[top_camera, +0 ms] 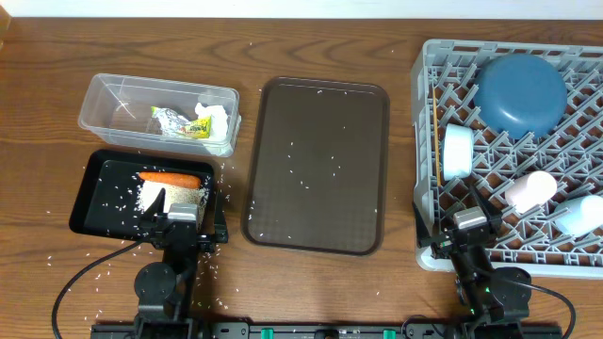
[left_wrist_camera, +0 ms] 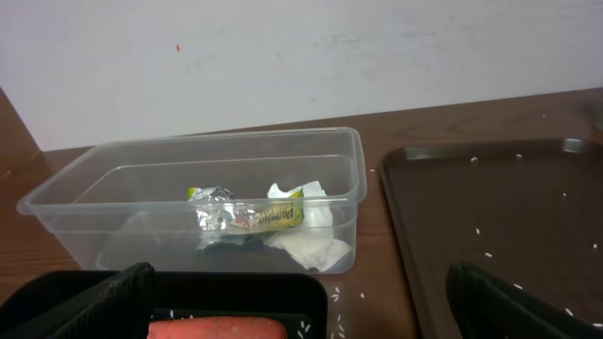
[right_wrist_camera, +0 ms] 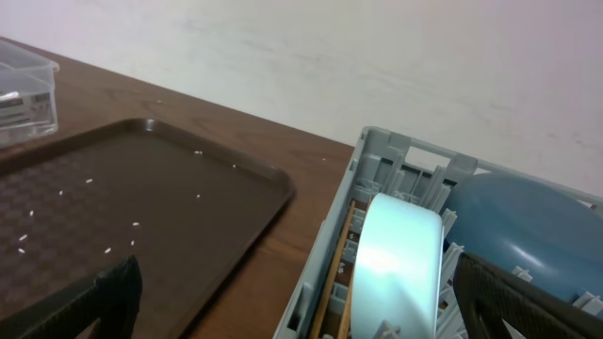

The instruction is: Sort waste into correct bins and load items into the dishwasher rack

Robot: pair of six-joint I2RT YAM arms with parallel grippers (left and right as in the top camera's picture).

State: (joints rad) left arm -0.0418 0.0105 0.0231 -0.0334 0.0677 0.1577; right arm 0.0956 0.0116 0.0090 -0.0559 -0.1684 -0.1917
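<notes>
My left gripper (top_camera: 179,209) stands open over the near edge of the black bin (top_camera: 94,193), which holds the carrot (top_camera: 170,178) and rice (top_camera: 154,195). In the left wrist view the carrot (left_wrist_camera: 217,329) lies low between the wide-apart fingers (left_wrist_camera: 108,301). The clear bin (left_wrist_camera: 188,179) beyond holds the wrapper (left_wrist_camera: 250,217) and tissue (left_wrist_camera: 311,240). My right gripper (top_camera: 469,212) is open and empty at the front left corner of the dishwasher rack (top_camera: 429,250). The rack carries the blue dish (top_camera: 520,91), white bowl (right_wrist_camera: 400,264), pink cup (top_camera: 529,190), blue cup (top_camera: 579,215) and chopsticks (right_wrist_camera: 337,278).
The dark brown serving tray (top_camera: 316,165) lies between the bins and the rack, speckled with rice grains. Loose grains are also scattered on the wooden table (top_camera: 57,254) around the black bin. A white wall stands behind the table.
</notes>
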